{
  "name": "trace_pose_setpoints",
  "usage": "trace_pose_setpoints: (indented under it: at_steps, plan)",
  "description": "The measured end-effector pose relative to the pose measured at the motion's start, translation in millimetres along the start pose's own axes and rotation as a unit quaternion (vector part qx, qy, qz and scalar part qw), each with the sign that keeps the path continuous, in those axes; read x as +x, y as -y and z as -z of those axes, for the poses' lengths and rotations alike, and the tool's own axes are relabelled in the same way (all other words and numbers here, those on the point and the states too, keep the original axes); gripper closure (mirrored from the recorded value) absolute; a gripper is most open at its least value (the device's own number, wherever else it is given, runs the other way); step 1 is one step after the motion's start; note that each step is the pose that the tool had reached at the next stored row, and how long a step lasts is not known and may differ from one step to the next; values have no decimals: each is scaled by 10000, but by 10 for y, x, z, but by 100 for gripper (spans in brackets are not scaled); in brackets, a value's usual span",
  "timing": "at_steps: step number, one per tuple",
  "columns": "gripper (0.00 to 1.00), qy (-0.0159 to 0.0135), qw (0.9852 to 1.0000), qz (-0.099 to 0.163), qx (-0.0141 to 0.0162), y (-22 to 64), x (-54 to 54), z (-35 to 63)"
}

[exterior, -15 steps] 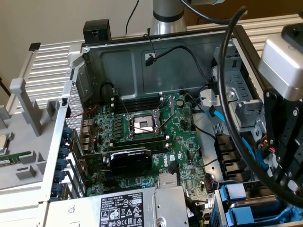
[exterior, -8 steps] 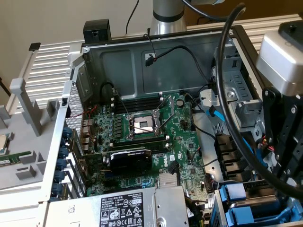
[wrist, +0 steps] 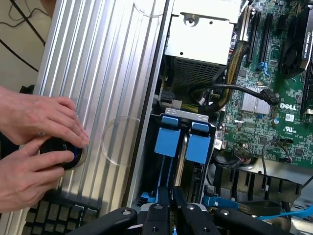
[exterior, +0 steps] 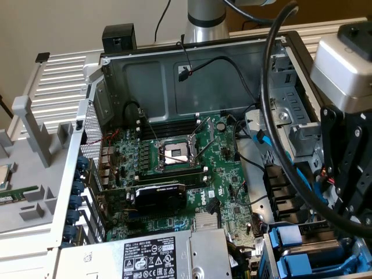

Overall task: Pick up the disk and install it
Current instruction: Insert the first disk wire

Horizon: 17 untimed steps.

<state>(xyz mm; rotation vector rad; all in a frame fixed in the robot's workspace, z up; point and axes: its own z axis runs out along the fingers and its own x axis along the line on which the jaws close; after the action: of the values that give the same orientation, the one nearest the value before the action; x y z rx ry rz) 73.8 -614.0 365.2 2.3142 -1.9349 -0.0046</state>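
Note:
My gripper (wrist: 171, 203) hangs over the drive bay at the edge of the open computer case, its black fingers (wrist: 160, 205) pressed together with nothing visible between them. Just beneath them, blue-railed carriers (wrist: 182, 142) stand edge-on in the bay, two blue tabs side by side. In the exterior view the gripper (exterior: 349, 197) is at the right, above a grey slab framed in blue plastic, the disk (exterior: 325, 251), which lies in the bay at the case's lower right corner. Whether the fingers touch the disk is hidden.
A person's hands (wrist: 34, 142) hold a black knob with a blue light (wrist: 62, 152) on the ribbed aluminium panel beside the case. Thick black cables (exterior: 273, 104) loop past the gripper. Motherboard (exterior: 174, 151), black graphics card (exterior: 160, 197) and power-supply box (exterior: 157, 256) fill the case.

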Motion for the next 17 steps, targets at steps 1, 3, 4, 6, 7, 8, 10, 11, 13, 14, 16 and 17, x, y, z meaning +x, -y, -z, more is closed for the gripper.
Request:
trace_pose_setpoints:
  at_steps: [1, 3, 4, 6, 7, 8, 10, 11, 13, 14, 16, 17]
  plan:
    - [84, 4, 10000, -42, -4, 0, 0, 1]
    - [84, 13, 9999, -142, -11, 0, 0, 1]
    - [84, 19, 9998, -198, -16, 1, 0, 0]
    - [84, 31, 9995, -317, -25, 0, 0, 0]
    - [84, 36, 9993, -368, -28, 1, 0, 0]
    - [84, 41, 9991, -413, -32, 1, 0, 0]
    - [84, 47, 9988, -477, -34, 1, -2, -1]
    - [84, 48, 9988, -493, -34, 2, -6, 0]
    - [84, 46, 9987, -504, -35, 5, -19, 2]
    - [84, 35, 9987, -505, -37, 6, -24, 3]
    - [84, 32, 9987, -506, -37, 5, -25, 2]
    - [84, 31, 9987, -506, -37, 5, -25, 3]
